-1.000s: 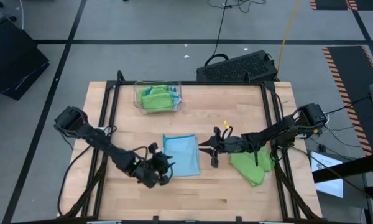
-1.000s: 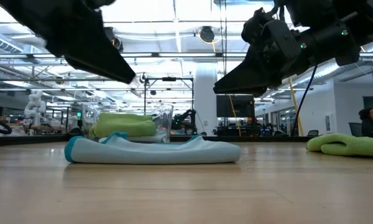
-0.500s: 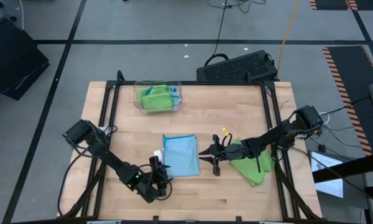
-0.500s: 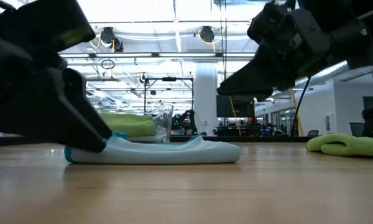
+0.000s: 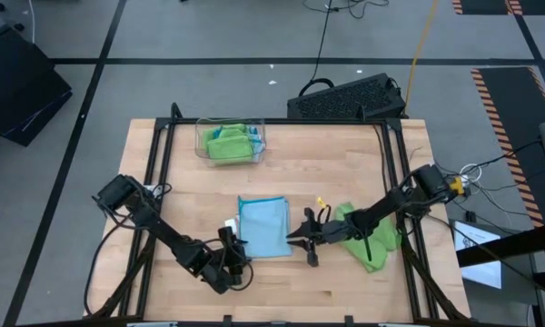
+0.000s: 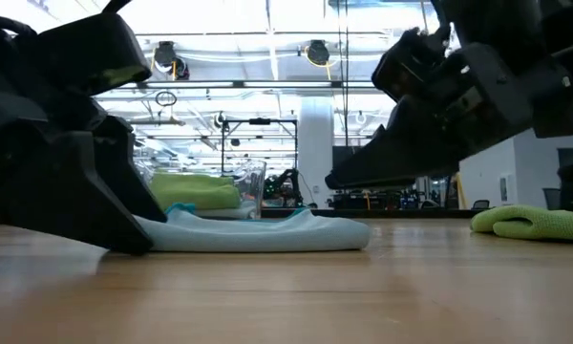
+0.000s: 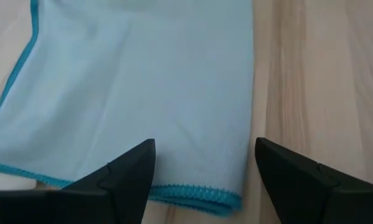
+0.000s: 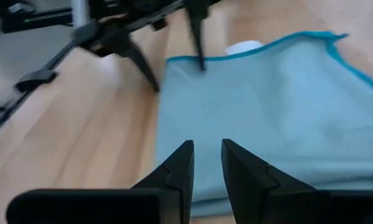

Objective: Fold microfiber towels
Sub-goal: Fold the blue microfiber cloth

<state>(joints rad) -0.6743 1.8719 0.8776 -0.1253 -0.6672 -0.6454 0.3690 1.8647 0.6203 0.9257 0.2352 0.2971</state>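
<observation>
High view: folded blue towel (image 5: 264,226) flat at table (image 5: 345,163) centre. Left gripper (image 5: 233,247) at its near-left corner, fingers spread, holding nothing. Right gripper (image 5: 297,239) just right of towel, fingers nearly together, empty. Green towel (image 5: 371,238) crumpled under right arm. More green towels (image 5: 229,143) in tray (image 5: 202,138) at far edge.

This was a robotics lab or industrial test hall. The wooden table (image 5: 345,282) stood on a grey floor (image 5: 209,36) marked with taped lines and a hazard-striped strip (image 5: 504,100). Cables (image 5: 322,36) trailed across the floor. Beyond the tabletop ran a long open hall with ceiling light strips (image 6: 267,19), exposed rails, a white column (image 6: 315,153), and distant workstations with monitors (image 6: 349,162).
</observation>
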